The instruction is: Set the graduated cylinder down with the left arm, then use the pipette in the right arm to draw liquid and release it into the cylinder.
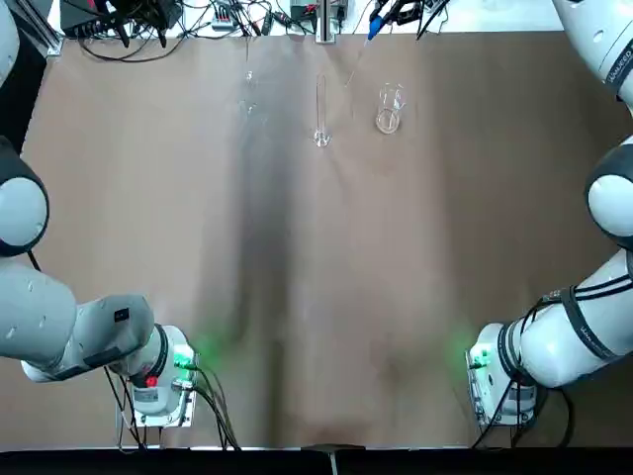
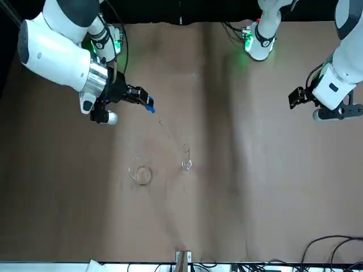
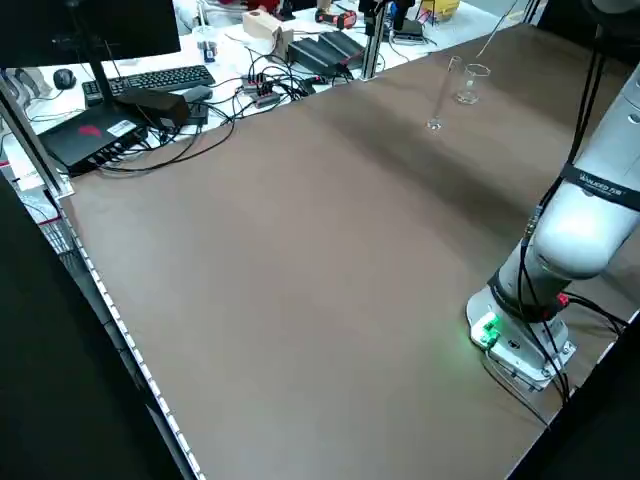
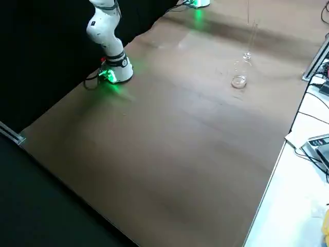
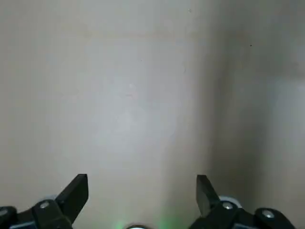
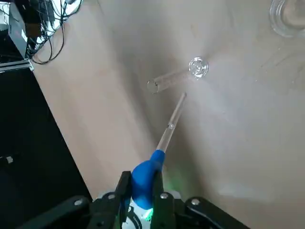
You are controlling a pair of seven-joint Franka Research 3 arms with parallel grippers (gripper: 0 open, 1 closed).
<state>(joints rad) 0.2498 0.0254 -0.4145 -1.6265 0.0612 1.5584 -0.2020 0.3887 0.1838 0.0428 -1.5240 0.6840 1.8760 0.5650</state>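
The graduated cylinder point(image 1: 320, 109) stands upright on the brown table, far from the arms' bases, with nothing holding it; it also shows in the front view point(image 2: 186, 157) and the right wrist view point(image 6: 176, 76). My right gripper point(image 2: 142, 97) hovers above the table, shut on the blue bulb of the pipette point(image 6: 145, 174). The pipette's thin clear stem slants down toward the cylinder, its tip in the air just short of it. My left gripper point(image 2: 300, 96) hangs off to the robot's left side, and its fingers point(image 5: 76, 191) stand open with nothing between them. No liquid is discernible.
A short clear beaker point(image 1: 389, 109) stands beside the cylinder on the right arm's side, also seen in the front view point(image 2: 140, 174). Cables and equipment point(image 1: 148, 15) lie past the table's far edge. Both arm bases point(image 1: 163, 381) glow green at the near edge.
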